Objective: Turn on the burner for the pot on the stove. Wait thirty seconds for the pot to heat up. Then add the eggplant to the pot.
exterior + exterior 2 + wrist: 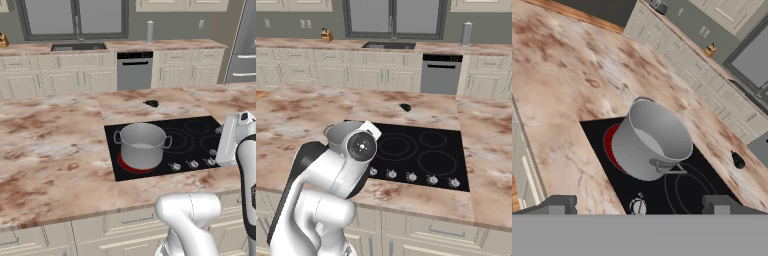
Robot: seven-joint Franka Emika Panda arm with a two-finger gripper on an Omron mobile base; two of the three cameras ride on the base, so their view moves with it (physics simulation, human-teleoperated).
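The grey steel pot (pixel 142 145) (pixel 652 142) stands lidless on the front left burner (pixel 128 168) (pixel 611 148), which glows red under it. The stove (pixel 200 127) (pixel 428 150) is a black glass cooktop set in the marble island. The small dark eggplant (pixel 151 103) (pixel 405 107) (pixel 738 161) lies on the counter just behind the stove. My gripper (pixel 640 204) hovers above the stove's knob row, to the right of the pot, open with nothing between its fingers. In the right base view my arm hides most of the pot (pixel 335 132).
A row of silver knobs (pixel 192 163) (pixel 411 176) runs along the stove's front edge. The marble counter (pixel 50 145) spreads wide to the left. Across the aisle stand cabinets, a sink (pixel 78 47), a dishwasher (pixel 134 70) and a fridge (pixel 245 45).
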